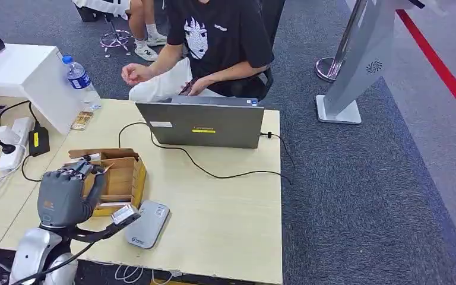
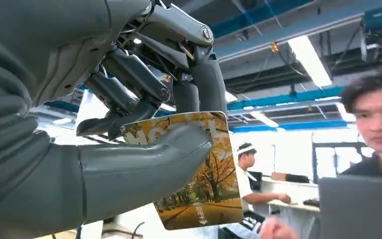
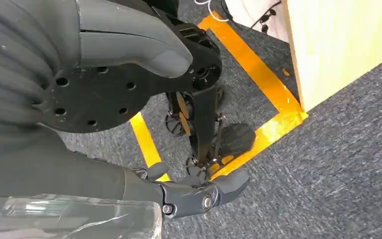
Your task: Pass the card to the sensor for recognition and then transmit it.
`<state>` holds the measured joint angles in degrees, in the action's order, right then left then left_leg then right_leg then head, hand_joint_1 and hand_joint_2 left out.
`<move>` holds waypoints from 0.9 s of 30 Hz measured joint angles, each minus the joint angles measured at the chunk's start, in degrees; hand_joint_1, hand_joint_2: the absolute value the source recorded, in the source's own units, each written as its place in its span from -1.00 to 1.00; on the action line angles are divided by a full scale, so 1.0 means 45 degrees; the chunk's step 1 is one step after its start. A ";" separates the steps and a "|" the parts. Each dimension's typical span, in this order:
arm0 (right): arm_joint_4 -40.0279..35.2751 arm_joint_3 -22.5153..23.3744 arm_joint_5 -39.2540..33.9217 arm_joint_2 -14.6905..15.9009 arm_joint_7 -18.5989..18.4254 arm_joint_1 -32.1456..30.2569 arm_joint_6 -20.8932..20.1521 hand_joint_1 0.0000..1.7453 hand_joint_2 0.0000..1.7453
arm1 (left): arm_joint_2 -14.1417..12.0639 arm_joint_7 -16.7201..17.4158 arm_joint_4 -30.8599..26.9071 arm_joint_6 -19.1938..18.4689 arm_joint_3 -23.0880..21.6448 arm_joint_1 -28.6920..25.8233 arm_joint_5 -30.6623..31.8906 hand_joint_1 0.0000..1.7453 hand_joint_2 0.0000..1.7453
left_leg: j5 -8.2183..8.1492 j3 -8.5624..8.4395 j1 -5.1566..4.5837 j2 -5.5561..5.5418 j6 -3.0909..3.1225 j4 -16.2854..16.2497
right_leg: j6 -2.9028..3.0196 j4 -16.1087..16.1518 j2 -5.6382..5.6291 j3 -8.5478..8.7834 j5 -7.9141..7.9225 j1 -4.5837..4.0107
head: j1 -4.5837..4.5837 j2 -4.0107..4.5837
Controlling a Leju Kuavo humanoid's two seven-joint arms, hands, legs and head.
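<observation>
Over the table's left front corner: the grey many-fingered left hand (image 1: 64,193) hangs above the open brown cardboard box (image 1: 122,175), raised off the pale wooden table (image 1: 225,202).
Left hand grip: in the left wrist view the thick grey thumb (image 2: 144,167) presses the card against the darker fingers (image 2: 204,84) — a pinch near one short edge, most of the card sticking out free.
Card: thin flat rectangular card printed with yellow autumn trees (image 2: 204,184), held off the table in that hand.
Handling, my read: light, stiff, glossy, so likely slippery; the pinch at the edge leaves the face free for reading, but a twist could slide it out.
Sensor: the flat light-grey rounded card reader (image 1: 146,223) lies just right of the box, near the hand.
Right hand (image 3: 129,99): hanging low over grey carpet and yellow floor tape, fingers loosely spread, holding nothing.
</observation>
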<state>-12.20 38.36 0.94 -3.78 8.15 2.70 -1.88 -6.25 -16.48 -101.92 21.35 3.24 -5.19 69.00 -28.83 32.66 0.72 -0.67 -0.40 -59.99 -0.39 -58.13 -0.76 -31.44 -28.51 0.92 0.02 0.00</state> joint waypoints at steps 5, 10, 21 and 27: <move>0.0000 0.0000 0.0355 0.0000 0.0014 0.0038 -0.0068 -1.00 1.00 | -0.0019 0.0433 -0.0048 -0.0369 0.0355 0.0733 0.0321 1.00 1.00 | 0.0009 0.0002 0.0000 -0.0001 -0.0006 0.0000 | 0.0010 -0.0001 0.0000 0.0000 0.0007 0.0000 | -0.0005 0.0000; 0.0000 0.0000 0.0660 0.0000 -0.0039 0.0080 -0.0121 -1.00 1.00 | -0.0088 0.0874 0.0229 -0.0738 0.0680 0.1644 0.0612 1.00 1.00 | 0.0019 0.0003 -0.0002 -0.0001 0.0002 0.0000 | 0.0007 -0.0001 0.0000 0.0002 0.0012 0.0002 | -0.0005 0.0000; 0.0000 0.0000 0.0869 0.0000 -0.0088 0.0124 -0.0170 -1.00 1.00 | -0.0126 0.0596 0.0899 -0.0568 0.1127 0.2323 0.0057 -1.00 1.00 | 0.0019 0.0004 -0.0003 0.0002 0.0002 0.0000 | -0.0004 0.0000 -0.0004 -0.0003 0.0020 0.0003 | -0.0005 0.0000; 0.0000 0.0000 0.0981 0.0000 -0.0136 0.0125 -0.0180 -1.00 1.00 | 0.0156 -0.0326 0.1122 -0.0422 0.1413 0.2260 -0.1103 -1.00 1.00 | 0.0019 0.0008 -0.0003 0.0001 0.0002 0.0000 | -0.0004 0.0000 -0.0002 -0.0003 0.0020 0.0003 | -0.0005 0.0000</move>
<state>-12.20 38.36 5.35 -3.78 7.54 3.27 -2.69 -5.55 -17.95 -96.87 19.45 9.60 4.98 64.04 -28.75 32.69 0.70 -0.66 -0.39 -59.99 -0.41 -58.13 -0.77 -31.45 -28.42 0.94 0.00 0.00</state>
